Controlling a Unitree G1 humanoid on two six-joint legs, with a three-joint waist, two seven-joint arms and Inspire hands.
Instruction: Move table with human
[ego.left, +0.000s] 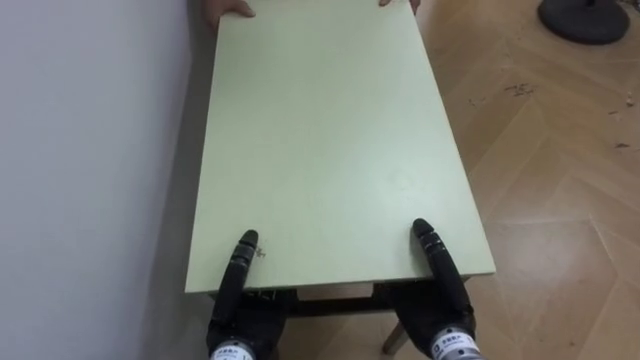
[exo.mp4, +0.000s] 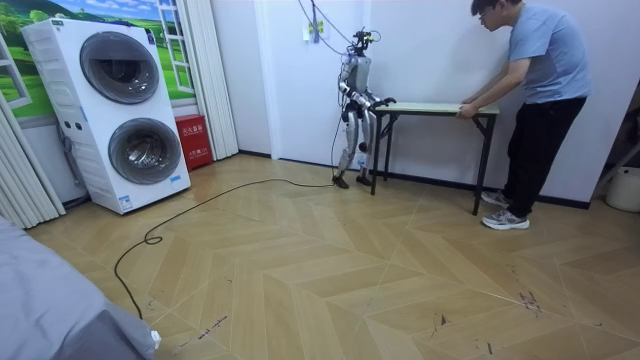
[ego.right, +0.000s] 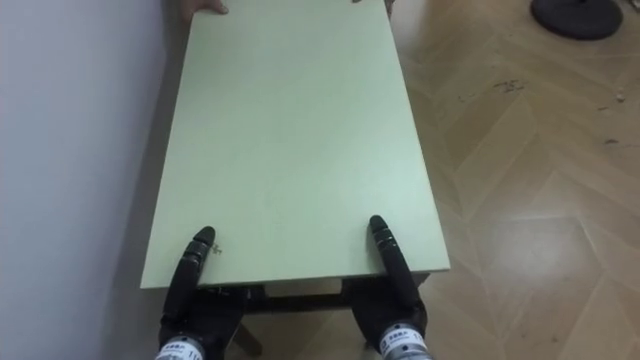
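The left robot hand (ego.left: 243, 312) and right robot hand (ego.left: 443, 298) each clamp the near edge of the desk (ego.left: 330, 140), thumb on top and palm beneath; its pale green top is bare, smooth and level, and its long side runs close along the wall (ego.left: 90, 150); at the far end a person (exo.mp4: 540, 90) bends and holds the other edge; the legs seem to rest on the floor (ego.left: 560, 200), so the grip looks done while the lift and carry remain.
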